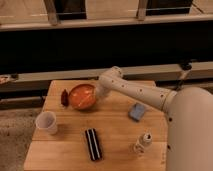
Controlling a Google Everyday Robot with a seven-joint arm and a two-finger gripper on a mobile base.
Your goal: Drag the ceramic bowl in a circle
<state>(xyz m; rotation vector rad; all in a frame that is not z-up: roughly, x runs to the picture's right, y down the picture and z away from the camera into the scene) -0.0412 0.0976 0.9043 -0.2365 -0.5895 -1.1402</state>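
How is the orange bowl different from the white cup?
The ceramic bowl is orange; the cup is white. The bowl is wide and shallow; the cup is narrower and deeper. The gripper is at the bowl's right rim in the picture; nothing touches the cup. Both are round, upright and open-topped on the wooden table.

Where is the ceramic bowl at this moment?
In the camera view the ceramic bowl sits at the back left of the table, between a dark red item on its left and the gripper at its right rim.
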